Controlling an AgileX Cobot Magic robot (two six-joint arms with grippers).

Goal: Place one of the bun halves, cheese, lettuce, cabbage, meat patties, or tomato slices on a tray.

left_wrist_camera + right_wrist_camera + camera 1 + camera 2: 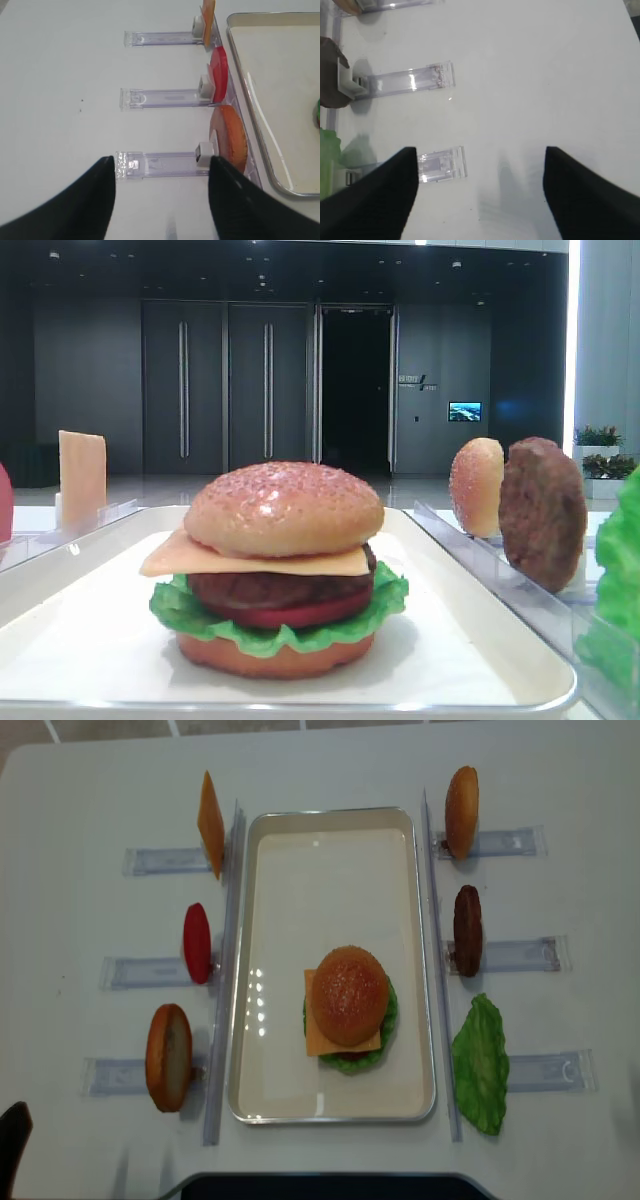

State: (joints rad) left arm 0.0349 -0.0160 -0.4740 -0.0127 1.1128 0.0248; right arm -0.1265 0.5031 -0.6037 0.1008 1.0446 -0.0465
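Observation:
On the white tray stands a stacked burger: the sesame bun top over cheese, a meat patty, tomato, lettuce and a bun bottom. My left gripper is open and empty above the table, left of the rack that holds an orange-brown bun half. My right gripper is open and empty over bare table, right of the loose lettuce leaf and a patty.
Clear racks flank the tray. The left ones hold a cheese slice, a tomato slice and a bun half. On the right are a paler bun half, a patty and a lettuce leaf.

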